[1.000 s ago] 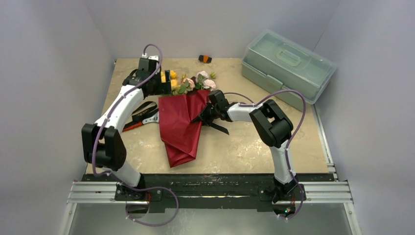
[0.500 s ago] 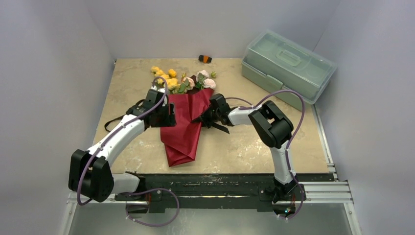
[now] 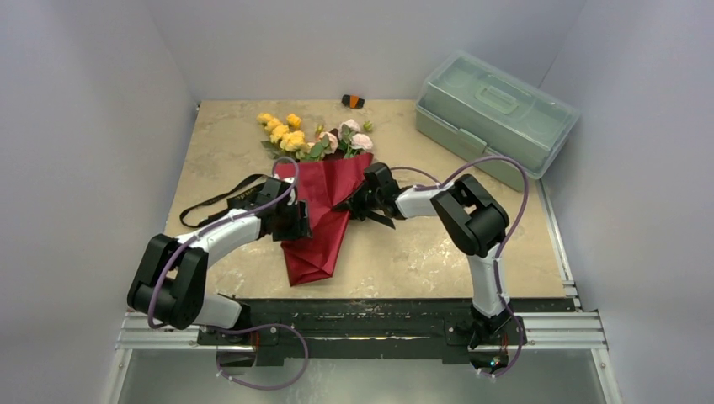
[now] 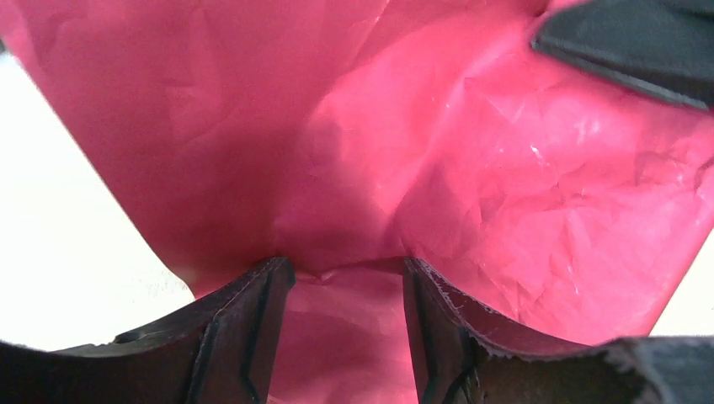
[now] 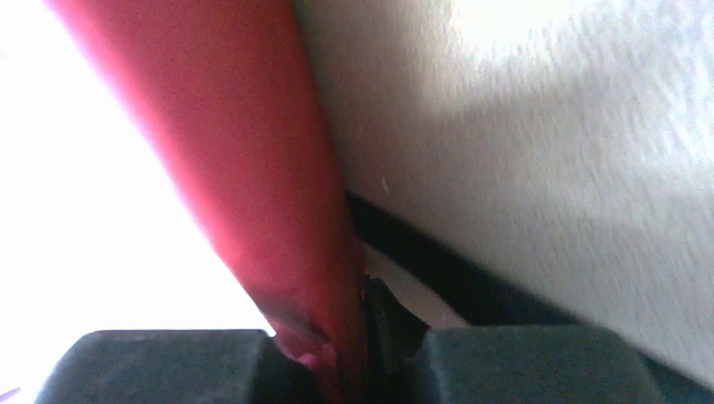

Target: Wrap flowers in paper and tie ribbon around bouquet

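The table (image 3: 421,252) is pale marbled stone with grey walls on 3 sides. At its far right corner sits a see-through green box (image 3: 492,109), lid closed, set at an angle.

The bouquet (image 3: 324,210) lies at the middle of the table, its narrow end toward the arms. The paper (image 3: 320,244) forms a dark red crinkled cone, wide at the far end. The flowers (image 3: 295,139) stick out of that wide end, yellow blooms on the left, pink on the right, with green leaves between.

The ribbon (image 3: 215,204) lies flat to the left of the bouquet, running from the table's left edge up to the paper. Another short black length shows just right of the paper.

The left gripper (image 3: 296,220) is at the paper's left edge, low on the table. In the left wrist view its 2 fingers (image 4: 253,320) stand apart with a fold of paper (image 4: 471,168) between them. I cannot tell if they press it.

The right gripper (image 3: 352,204) is at the paper's right edge. In the right wrist view it (image 5: 360,358) is pinched closed on the paper (image 5: 253,151). The ribbon (image 5: 429,269) runs to the same pinch; whether it is caught too is unclear.

A small black and orange thing (image 3: 353,102) lies at the far edge, well apart from the rest.
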Robot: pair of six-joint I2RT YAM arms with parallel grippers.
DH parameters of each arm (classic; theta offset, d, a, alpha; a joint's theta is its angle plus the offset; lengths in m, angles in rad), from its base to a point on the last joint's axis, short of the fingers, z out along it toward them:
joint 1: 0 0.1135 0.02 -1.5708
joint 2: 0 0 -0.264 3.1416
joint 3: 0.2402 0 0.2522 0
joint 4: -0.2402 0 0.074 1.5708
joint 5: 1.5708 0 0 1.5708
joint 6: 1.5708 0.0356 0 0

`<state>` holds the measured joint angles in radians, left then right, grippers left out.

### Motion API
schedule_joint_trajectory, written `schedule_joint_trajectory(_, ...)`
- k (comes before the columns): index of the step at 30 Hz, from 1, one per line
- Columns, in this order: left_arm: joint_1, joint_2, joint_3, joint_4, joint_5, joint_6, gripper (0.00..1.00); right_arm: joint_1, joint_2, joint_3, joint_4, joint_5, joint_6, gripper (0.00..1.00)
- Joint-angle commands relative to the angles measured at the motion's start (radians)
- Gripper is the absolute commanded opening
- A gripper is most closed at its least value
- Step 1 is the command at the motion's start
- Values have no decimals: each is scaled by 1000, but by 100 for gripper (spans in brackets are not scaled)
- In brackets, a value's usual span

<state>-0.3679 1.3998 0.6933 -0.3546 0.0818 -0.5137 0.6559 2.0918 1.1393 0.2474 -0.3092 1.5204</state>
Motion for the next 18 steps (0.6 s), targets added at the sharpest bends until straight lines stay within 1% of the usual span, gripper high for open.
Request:
schedule_joint_trajectory(1,-5,92,-28,97,-54,10,56,-9,-119,40,-204,6,-150,26)
schedule_joint_trajectory(4,-5,123,-36,103,-78,20,56,-11,-168,79,-372,51,-273,46)
schedule_joint_trajectory(5,-5,126,-37,108,-79,20,56,-11,-188,85,-413,68,-308,49)
schedule_joint_trajectory(7,-5,127,-38,107,-79,15,56,-19,-234,106,-507,120,-400,60)
schedule_joint_trajectory(9,-5,124,-37,107,-107,8,56,-32,-268,130,-604,165,-491,66)
schedule_joint_trajectory(12,-5,122,-34,107,-112,6,55,-50,-314,158,-710,249,-654,69)
schedule_joint_trajectory(17,-5,113,-27,93,-116,8,55,-52,-379,151,-781,476,-1015,68)
schedule_joint_trajectory(18,-5,110,-25,89,-119,10,54,-51,-384,144,-781,490,-1072,68)
